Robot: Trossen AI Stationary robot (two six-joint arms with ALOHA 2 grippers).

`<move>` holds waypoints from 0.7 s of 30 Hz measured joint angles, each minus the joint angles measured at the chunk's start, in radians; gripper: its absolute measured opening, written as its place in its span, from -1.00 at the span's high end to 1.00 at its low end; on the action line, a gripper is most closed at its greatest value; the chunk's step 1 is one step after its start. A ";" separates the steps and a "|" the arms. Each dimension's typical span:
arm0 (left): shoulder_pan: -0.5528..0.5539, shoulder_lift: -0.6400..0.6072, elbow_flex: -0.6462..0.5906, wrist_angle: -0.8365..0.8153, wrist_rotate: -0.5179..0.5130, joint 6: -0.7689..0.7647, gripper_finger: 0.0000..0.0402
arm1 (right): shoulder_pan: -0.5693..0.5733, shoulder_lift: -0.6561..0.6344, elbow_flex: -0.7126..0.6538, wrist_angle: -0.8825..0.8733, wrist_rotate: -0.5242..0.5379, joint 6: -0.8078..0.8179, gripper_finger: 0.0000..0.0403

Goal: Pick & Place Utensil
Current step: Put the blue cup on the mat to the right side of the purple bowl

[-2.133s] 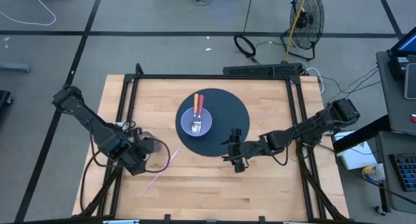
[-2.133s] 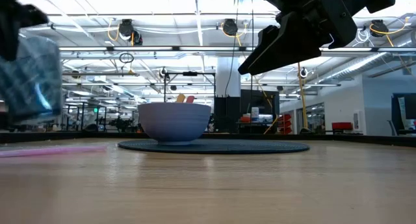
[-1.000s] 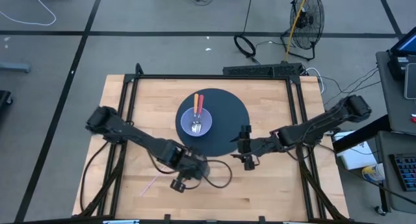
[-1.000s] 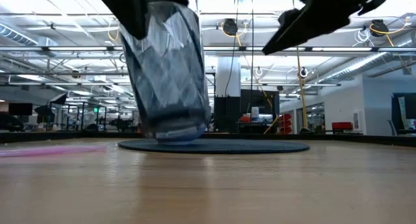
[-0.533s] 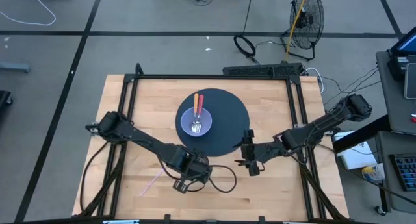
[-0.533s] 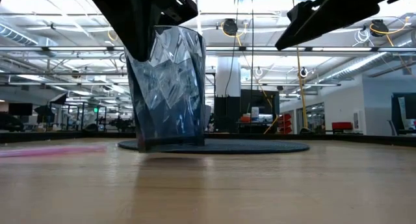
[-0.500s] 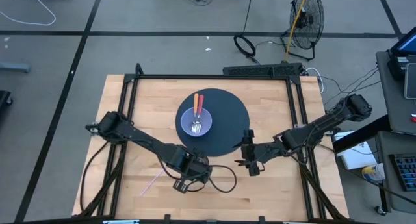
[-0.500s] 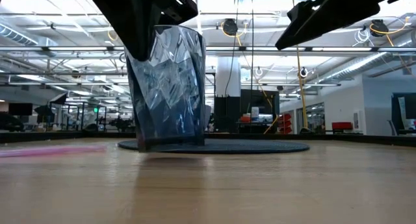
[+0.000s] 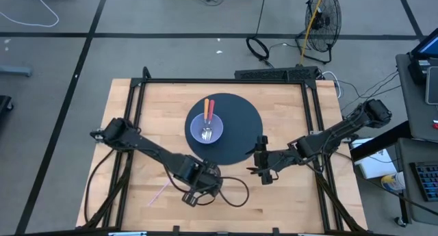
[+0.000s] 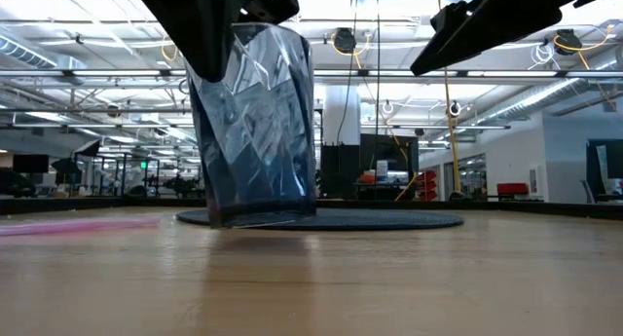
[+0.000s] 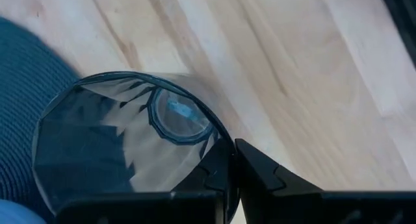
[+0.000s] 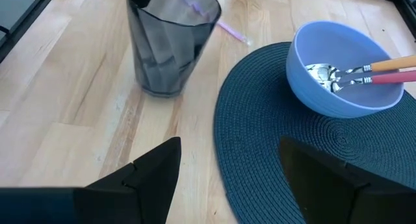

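Observation:
A dark, faceted, see-through glass (image 10: 255, 122) stands on the wood beside the near edge of a round dark placemat (image 9: 236, 120). My left gripper (image 11: 233, 152) is shut on it from above. On the mat sits a pale blue bowl (image 12: 344, 71). In it lie a fork and a spoon (image 12: 364, 71) with orange and red handles, which lean out over the rim. My right gripper (image 12: 231, 165) hovers open above the mat's near right edge, well clear of both glass and bowl. My left gripper pinches the glass's rim (image 11: 218, 136), with one finger inside the glass and one outside. The fingers come steeply from above, pointing down. The glass stands about upright, with its base (image 10: 253, 219) at the table top.
A thin pink straw (image 9: 163, 189) lies on the wood left of the glass. A black frame (image 9: 226, 81) runs along the table's far, left and right sides. The arm's cable loops on the wood just right of the glass (image 9: 236, 191).
My left gripper has come down a little with the glass. The glass hung tilted just above the table; now its base is down on the wood and it stands nearly upright. My right gripper has stayed open and has moved a little up and to the right.

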 joint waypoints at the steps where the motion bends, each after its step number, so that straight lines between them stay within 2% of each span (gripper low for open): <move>1: -0.002 0.000 0.000 0.003 0.000 0.001 0.90 | 0.000 0.000 0.000 0.000 0.000 0.000 -0.26; 6: -0.006 0.000 0.000 0.003 -0.010 0.002 0.86 | 0.000 0.000 0.000 0.000 0.000 0.000 -0.26; 15: -0.006 0.000 0.000 0.014 -0.038 -0.021 0.46 | 0.000 0.000 0.000 0.000 -0.001 0.012 -0.26; 21: -0.006 -0.002 0.000 0.012 -0.069 -0.023 0.34 | 0.000 0.000 0.000 0.000 -0.001 0.012 -0.26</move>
